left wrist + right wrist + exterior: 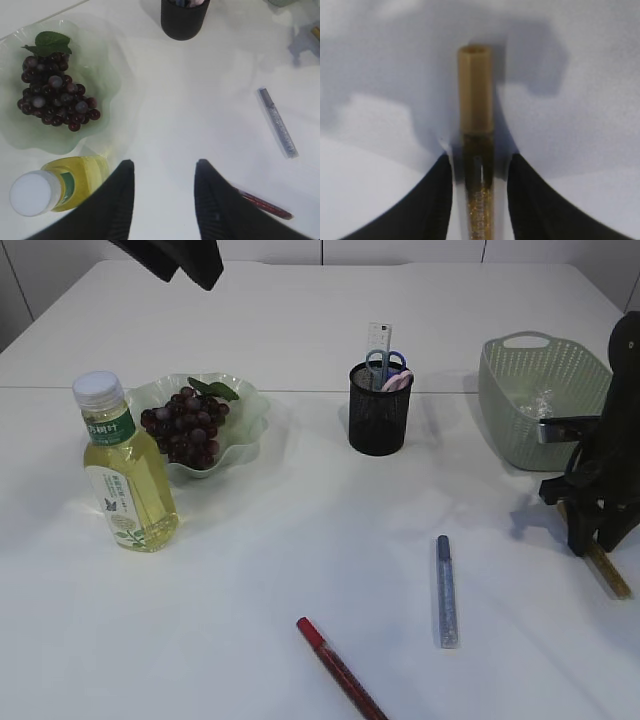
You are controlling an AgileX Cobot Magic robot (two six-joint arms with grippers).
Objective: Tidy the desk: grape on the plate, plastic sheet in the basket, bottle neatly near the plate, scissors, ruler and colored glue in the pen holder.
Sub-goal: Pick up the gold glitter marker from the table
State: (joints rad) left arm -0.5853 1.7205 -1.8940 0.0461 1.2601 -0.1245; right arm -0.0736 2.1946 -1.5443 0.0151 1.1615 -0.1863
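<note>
At the bottom edge of the exterior view, just right of centre, a red glitter glue pen point(340, 670) lies slantwise on the white table point(300, 570). Slightly farther back and to its right lies a silver-blue glitter glue pen point(445, 590), nearly parallel to the frame's sides. At the right edge, the black right gripper point(590, 540) is down at the table over a gold glitter glue pen point(610, 570). In the right wrist view that gold pen point(477, 150) runs up the middle of the frame between the two black fingers point(432, 200), which stand close on either side with thin gaps showing; the jaws are partly apart and whether they press the pen cannot be told.

On the left of the exterior view stands a clear plastic bottle of yellow drink with a white cap point(120, 470), upright and just in front of a pale green wavy-rimmed plate point(245, 410). A bunch of dark purple grapes with a green leaf point(185, 425) lies on that plate. Centre, farther back, a black mesh pen holder point(380, 410) holds blue-handled scissors point(385, 362) and a clear ruler point(378, 338). Upper right sits a pale green plastic basket point(520, 410) with a crumpled clear plastic sheet point(543, 400) inside.

At the top left, the left gripper point(185, 260) hangs high above the table; the left wrist view shows its jaws point(165, 200) partly spread with nothing between them.
</note>
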